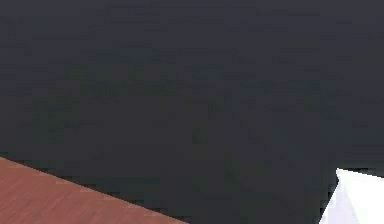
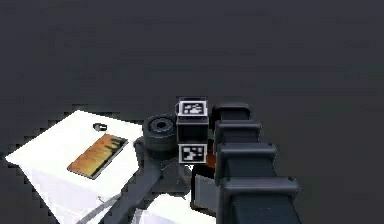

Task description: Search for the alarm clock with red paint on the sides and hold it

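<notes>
With the tool (image 2: 130, 195) seen against the white surface (image 2: 45, 155), near a flat brown slab (image 2: 100, 155) and a small dark ring (image 2: 100, 127), we cannot tell what it holds or where the alarm clock lies, so we judge that slow, sweeping turns suit the search.

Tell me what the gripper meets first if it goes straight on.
Unclear: straight ahead the forward view shows only dark space, with a white corner off at the lower right. The flat brown thing seems off that line, though depth is unclear.
</notes>
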